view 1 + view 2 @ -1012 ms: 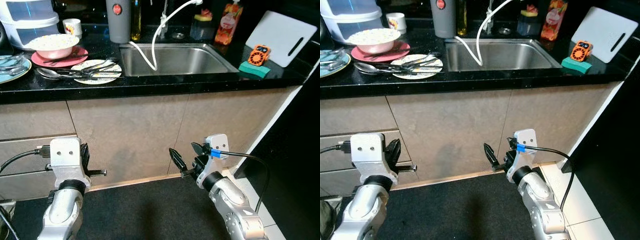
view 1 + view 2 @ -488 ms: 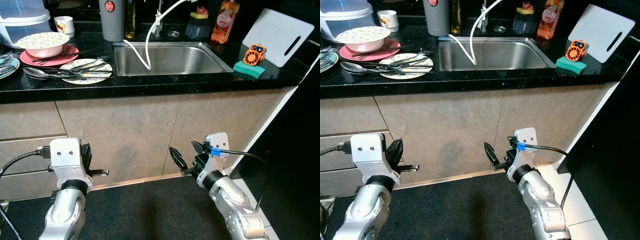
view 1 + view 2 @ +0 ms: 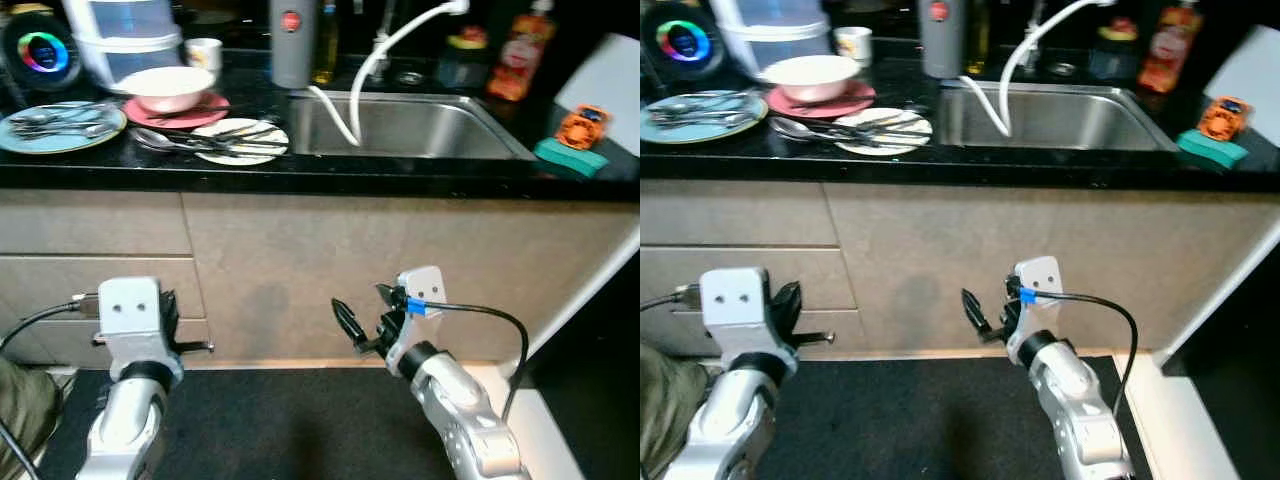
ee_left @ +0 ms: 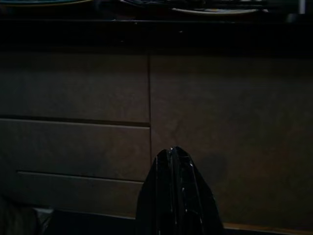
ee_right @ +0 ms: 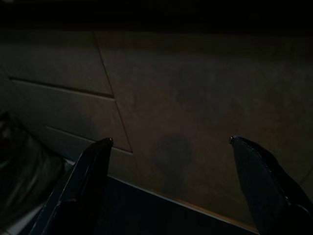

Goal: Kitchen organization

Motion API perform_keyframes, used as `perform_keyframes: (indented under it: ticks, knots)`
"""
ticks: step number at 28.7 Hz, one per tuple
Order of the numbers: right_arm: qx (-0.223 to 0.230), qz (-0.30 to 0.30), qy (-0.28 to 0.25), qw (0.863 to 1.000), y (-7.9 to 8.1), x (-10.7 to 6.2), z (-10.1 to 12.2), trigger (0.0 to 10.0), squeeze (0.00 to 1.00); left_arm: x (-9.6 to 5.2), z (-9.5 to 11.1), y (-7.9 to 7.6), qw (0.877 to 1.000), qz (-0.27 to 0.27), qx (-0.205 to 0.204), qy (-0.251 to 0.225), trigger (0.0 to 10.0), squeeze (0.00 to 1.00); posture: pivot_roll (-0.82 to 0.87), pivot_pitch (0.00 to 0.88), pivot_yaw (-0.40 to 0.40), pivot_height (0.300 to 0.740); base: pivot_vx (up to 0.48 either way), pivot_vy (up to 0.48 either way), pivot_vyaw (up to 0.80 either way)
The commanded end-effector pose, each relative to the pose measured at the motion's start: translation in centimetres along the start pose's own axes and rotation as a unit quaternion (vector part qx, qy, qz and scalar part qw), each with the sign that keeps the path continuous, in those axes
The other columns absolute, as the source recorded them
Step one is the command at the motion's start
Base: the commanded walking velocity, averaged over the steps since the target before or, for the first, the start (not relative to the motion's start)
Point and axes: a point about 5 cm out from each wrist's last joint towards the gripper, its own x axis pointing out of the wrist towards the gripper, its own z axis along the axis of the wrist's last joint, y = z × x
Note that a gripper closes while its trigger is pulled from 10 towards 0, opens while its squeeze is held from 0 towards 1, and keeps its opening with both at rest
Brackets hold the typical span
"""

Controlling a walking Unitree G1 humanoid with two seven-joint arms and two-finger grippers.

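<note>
A black counter [image 3: 300,178] holds the dishes. A white bowl [image 3: 167,88] rests on a pink plate [image 3: 205,112]. Beside it a patterned plate [image 3: 240,141] carries spoons and forks [image 3: 190,143], and a blue plate [image 3: 60,125] with more cutlery lies further left. A steel sink [image 3: 410,128] with a white hose [image 3: 345,110] is to the right. Both arms hang low in front of the cabinets. My left gripper [image 3: 200,347] is shut and holds nothing. My right gripper [image 3: 365,312] is open with nothing between its fingers.
A grey tumbler [image 3: 291,42], a white mug [image 3: 204,53] and a clear container [image 3: 125,35] stand at the counter's back. A green sponge [image 3: 568,158] with an orange gadget [image 3: 581,125] and a white cutting board [image 3: 608,85] lie right of the sink. Drawers [image 3: 95,255] are at left.
The camera has swung left, so the counter and sink sit further right in view and the blue plate and a lit round device have come in. Both arms hang as before.
</note>
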Motion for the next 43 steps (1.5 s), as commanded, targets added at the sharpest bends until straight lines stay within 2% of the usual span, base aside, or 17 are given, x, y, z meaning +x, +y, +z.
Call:
perform_keyframes:
  ticks: [1,11,24,43]
  knots:
    - [0.012,-0.024,0.013,1.0,-1.04,-0.59,-0.61,10.0,0.0,-0.04,-0.26,-0.25,1.0,-0.008,0.007,0.009,10.0,0.0,-0.04,0.131,-0.049,0.74,0.0,0.0,0.0]
    - [0.01,-0.024,0.011,1.0,-0.88,-0.5,-0.68,10.0,0.0,0.32,0.01,-0.2,1.0,-0.013,-0.001,0.01,10.0,0.0,-0.04,0.128,-0.041,0.74,0.0,0.0,0.0]
    - [0.016,-0.022,0.01,1.0,-0.79,-0.47,-0.72,10.0,0.0,0.42,0.3,-0.43,1.0,-0.023,-0.016,0.005,10.0,0.0,-0.03,0.126,-0.037,0.74,0.302,0.0,0.0]
    - [0.02,-0.02,0.01,1.0,-0.6,-0.53,-0.82,10.0,0.0,0.41,0.43,-0.52,0.999,-0.032,-0.018,0.003,10.0,0.0,-0.03,0.12,-0.033,0.74,0.322,0.0,0.0]
